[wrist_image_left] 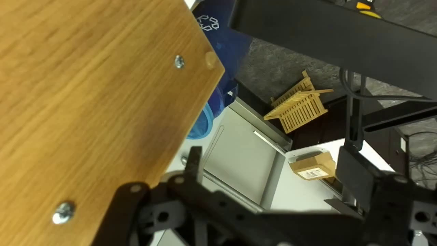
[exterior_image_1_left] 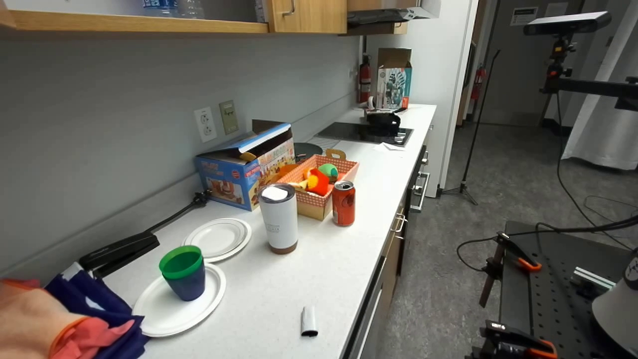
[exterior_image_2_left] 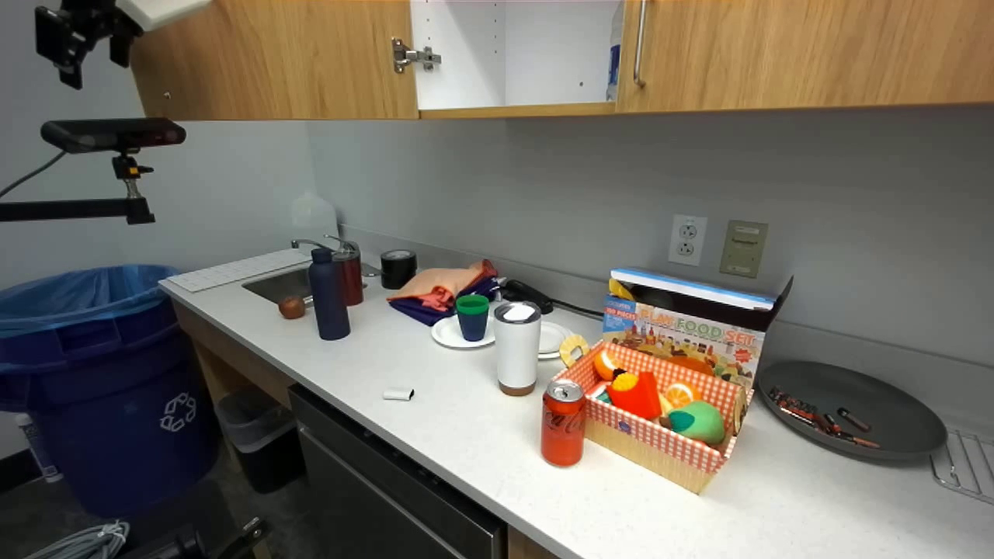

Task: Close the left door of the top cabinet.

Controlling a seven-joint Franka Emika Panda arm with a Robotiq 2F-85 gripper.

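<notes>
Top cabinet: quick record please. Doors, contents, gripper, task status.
top cabinet: light tan wood, wall-hung
left door: open, inner face and a hinge visible
right door: closed
contents: plastic bottles, cropped by the frame top in an exterior view
gripper: open, near the left door's free edge; contact unclear
task status: left door not yet closed

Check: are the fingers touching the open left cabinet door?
Cannot tell: in the wrist view, one of the fingers, blurred, overlaps the left cabinet door; no view shows contact or gap plainly.
</notes>
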